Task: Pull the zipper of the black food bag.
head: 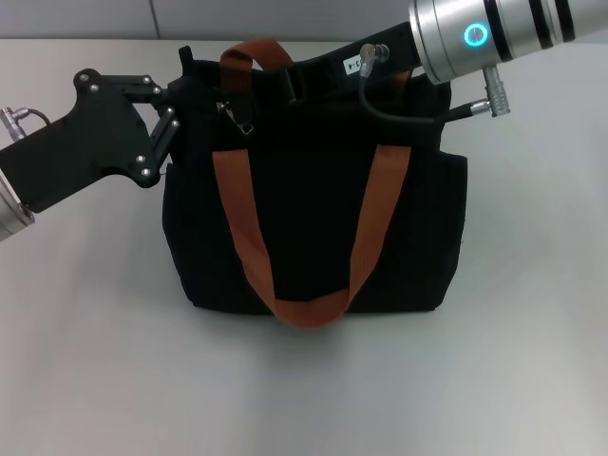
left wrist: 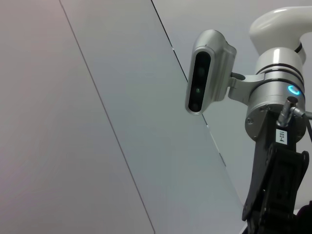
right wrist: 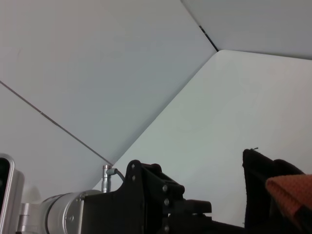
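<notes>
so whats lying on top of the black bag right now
An orange strap handle drapes down the black food bag; the zipper pull hangs near the top. The right gripper covers the top edge; the inside is hidden.

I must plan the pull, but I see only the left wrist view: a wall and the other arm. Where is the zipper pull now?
Observer: In the head view the zipper pull hangs at the top edge of the black food bag, near its left end, beside the orange strap.
Operator: And the arm whose camera I use?
Observer: The left gripper is at the bag's top left corner, left of the pull and not on it.
Operator: What about the other one?
Observer: The right gripper reaches in from the right, over the middle of the bag's top edge.
</notes>
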You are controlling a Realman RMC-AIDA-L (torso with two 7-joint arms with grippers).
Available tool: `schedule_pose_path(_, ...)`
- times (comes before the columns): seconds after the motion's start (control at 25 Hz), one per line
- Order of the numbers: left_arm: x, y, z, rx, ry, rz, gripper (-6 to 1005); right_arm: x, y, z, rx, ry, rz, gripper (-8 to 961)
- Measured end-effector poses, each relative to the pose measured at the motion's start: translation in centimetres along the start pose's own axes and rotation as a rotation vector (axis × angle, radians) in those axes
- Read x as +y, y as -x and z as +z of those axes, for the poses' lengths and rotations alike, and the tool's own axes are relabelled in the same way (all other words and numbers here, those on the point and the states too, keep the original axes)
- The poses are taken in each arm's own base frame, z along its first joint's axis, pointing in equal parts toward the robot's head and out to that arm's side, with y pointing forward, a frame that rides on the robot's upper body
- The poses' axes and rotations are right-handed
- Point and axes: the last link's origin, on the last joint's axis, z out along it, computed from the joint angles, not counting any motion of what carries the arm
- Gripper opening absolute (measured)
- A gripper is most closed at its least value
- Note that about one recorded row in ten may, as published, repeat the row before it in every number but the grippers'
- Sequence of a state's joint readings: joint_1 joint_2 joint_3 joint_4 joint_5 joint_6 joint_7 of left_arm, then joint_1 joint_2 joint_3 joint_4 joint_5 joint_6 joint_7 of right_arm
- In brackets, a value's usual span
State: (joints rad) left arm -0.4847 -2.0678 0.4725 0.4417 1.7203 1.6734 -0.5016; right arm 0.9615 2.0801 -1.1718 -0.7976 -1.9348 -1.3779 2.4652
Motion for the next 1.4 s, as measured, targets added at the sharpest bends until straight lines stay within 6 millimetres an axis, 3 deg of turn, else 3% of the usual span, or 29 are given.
schedule_pose_path(1.4, -0.17, 0.0, -0.23, 0.001, -0.021, -0.001, 26, 0.27, 0.42, -0.1, 0.037, -0.053, -0.008, -1)
